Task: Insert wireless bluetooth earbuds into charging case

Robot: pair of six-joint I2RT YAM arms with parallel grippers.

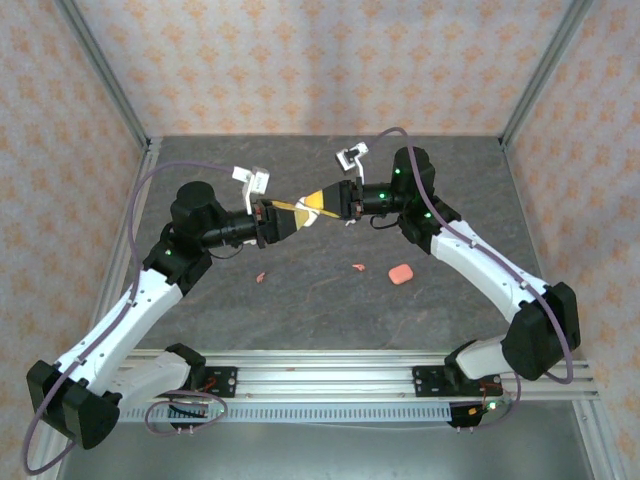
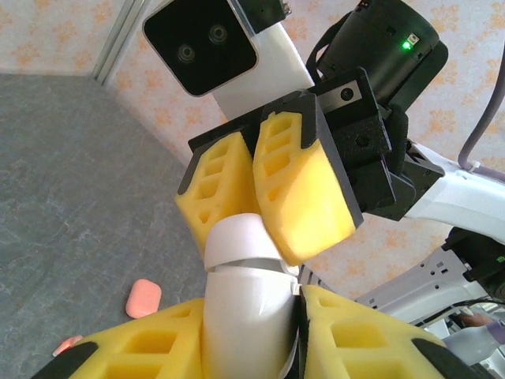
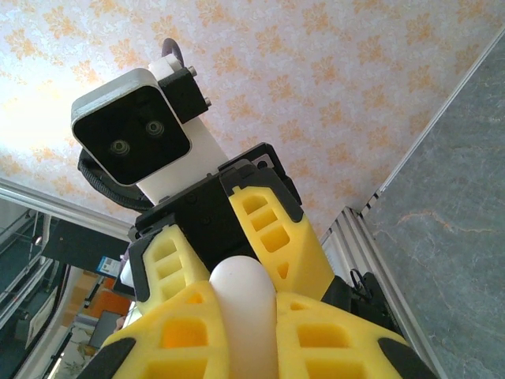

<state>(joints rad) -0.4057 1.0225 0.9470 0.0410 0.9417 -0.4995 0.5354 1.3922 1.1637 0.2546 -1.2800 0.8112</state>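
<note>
Left gripper (image 2: 251, 312) is open around the lower half of a white case (image 2: 245, 268), up off the worktop (image 1: 330, 310), and the right gripper (image 2: 264, 237) is pinching its top end. Two pink earbuds (image 1: 358, 267) lie mid-worktop, with a pink case (image 1: 401, 273) just right of them.

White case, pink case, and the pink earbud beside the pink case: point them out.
White case (image 2: 245, 316): left wrist view, on its body below the lid seam.
Pink case (image 1: 401, 273): top view, on its upper face.
Pink earbud (image 1: 358, 267): top view, on its middle.
</note>
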